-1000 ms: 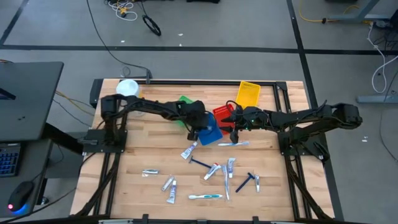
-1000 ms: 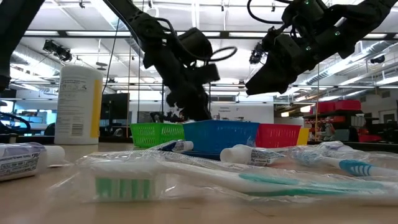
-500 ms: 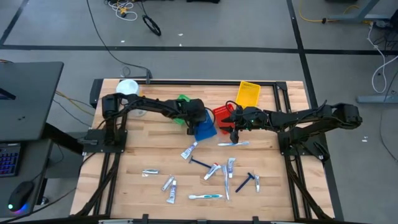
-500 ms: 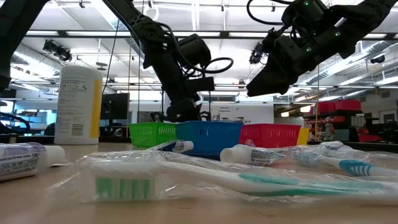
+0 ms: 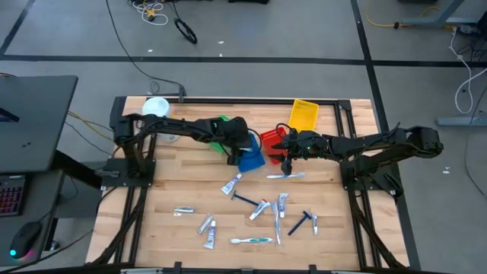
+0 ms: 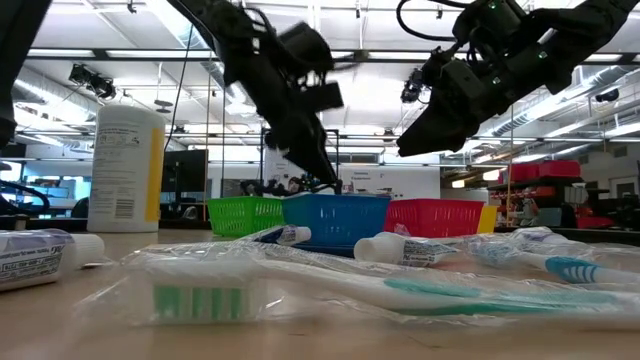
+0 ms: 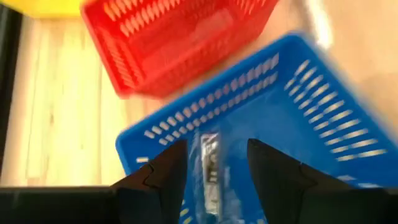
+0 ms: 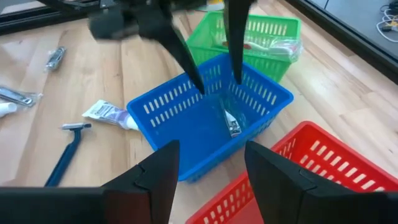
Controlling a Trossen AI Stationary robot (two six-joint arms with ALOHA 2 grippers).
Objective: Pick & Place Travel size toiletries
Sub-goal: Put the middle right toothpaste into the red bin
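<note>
Over the blue basket (image 5: 250, 159) hangs the left gripper (image 8: 214, 62), fingers spread and empty, and a small wrapped silver item (image 8: 232, 122) lies on the basket floor right beneath it. The right gripper (image 5: 288, 156) hovers by the red basket (image 5: 272, 140), jaws wide, nothing in them. Out on the open boards lie the rest of the toiletries: a tube (image 5: 231, 184), a dark blue razor (image 5: 245, 200), a wrapped toothbrush (image 5: 250, 240) near the front edge. These look feather-light and stiff, but that crinkly clear wrap should be slick, so I'd pinch across the middle of the body, not the loose film. Underneath is a pale wooden plank table (image 5: 167, 190), flat and smooth, so items may skid if nudged. Green basket (image 5: 225, 124) and yellow basket (image 5: 303, 113) sit at the back, a white canister (image 6: 126, 167) at the far left corner; beyond is grey workshop floor with cables.
</note>
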